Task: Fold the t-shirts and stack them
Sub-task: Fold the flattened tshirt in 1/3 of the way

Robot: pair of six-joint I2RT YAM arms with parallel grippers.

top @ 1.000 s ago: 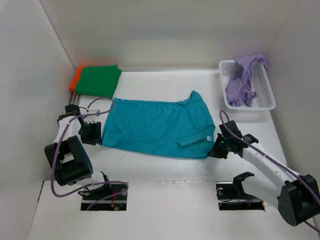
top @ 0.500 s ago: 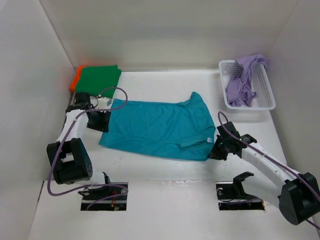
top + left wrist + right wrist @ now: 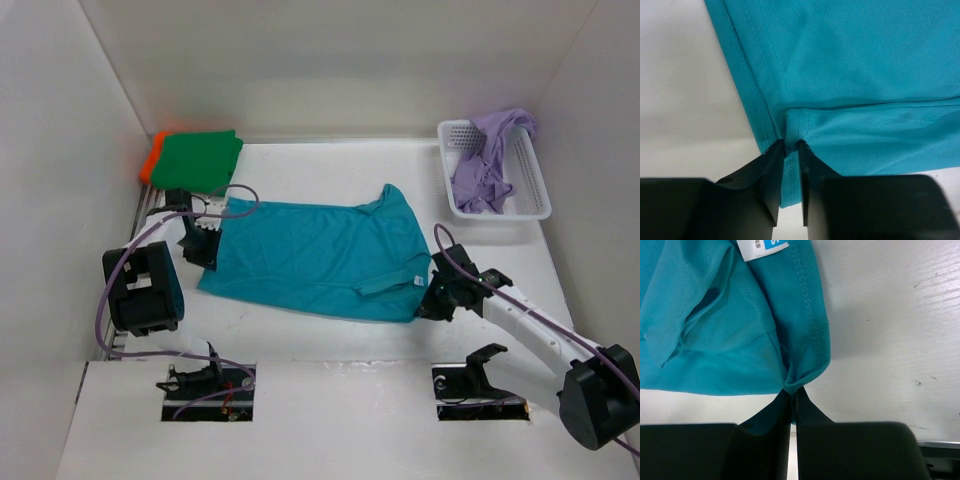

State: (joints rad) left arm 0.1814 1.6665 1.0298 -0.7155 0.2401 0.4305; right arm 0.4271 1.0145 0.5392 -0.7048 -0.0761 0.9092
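Note:
A teal blue t-shirt (image 3: 310, 255) lies spread flat on the white table. My left gripper (image 3: 205, 245) is shut on its left hem; the left wrist view shows the teal cloth (image 3: 850, 75) pinched between the jaws (image 3: 791, 147). My right gripper (image 3: 432, 300) is shut on the shirt's right lower corner, and the right wrist view shows bunched teal cloth (image 3: 740, 325) in the jaws (image 3: 792, 392). A folded dark green t-shirt (image 3: 200, 160) lies on a folded orange t-shirt (image 3: 152, 155) at the back left. A lavender t-shirt (image 3: 490, 160) hangs crumpled in the basket.
A white mesh basket (image 3: 535, 195) stands at the back right. White walls close in the table on the left, back and right. The arm bases sit at the near edge.
My left gripper has carried the shirt's left edge away from the near edge and to the right. My right gripper holds its corner almost unmoved.

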